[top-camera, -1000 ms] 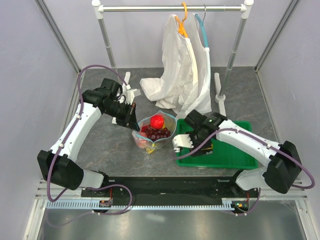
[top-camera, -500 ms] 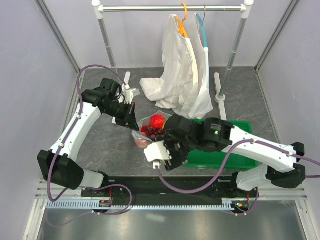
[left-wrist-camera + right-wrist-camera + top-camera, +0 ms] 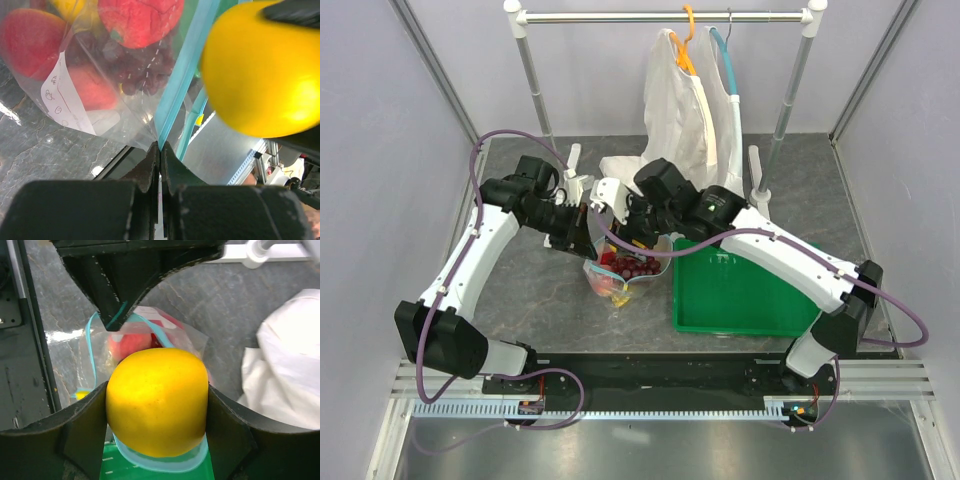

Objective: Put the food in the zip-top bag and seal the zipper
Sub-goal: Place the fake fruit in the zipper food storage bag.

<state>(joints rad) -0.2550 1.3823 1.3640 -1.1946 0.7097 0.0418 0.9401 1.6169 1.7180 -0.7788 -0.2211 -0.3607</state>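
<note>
The left end effector (image 3: 159,150) pinches the bag (image 3: 125,95) edge — the right end effector (image 3: 156,412) grips a yellow fruit (image 3: 156,390) over it.

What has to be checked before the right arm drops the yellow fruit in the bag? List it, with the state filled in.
1. Yellow fruit held firmly in the right pincer: ok.
2. Left pincer shut on the edge of the bag: ok.
3. Bag mouth held open, zipper strip parted: ok.
4. Fruit lined up over the mouth: ok in the right wrist view.
5. Height above the mouth: cannot tell.
6. Room left beside the red fruit and grapes: cannot tell.
</note>
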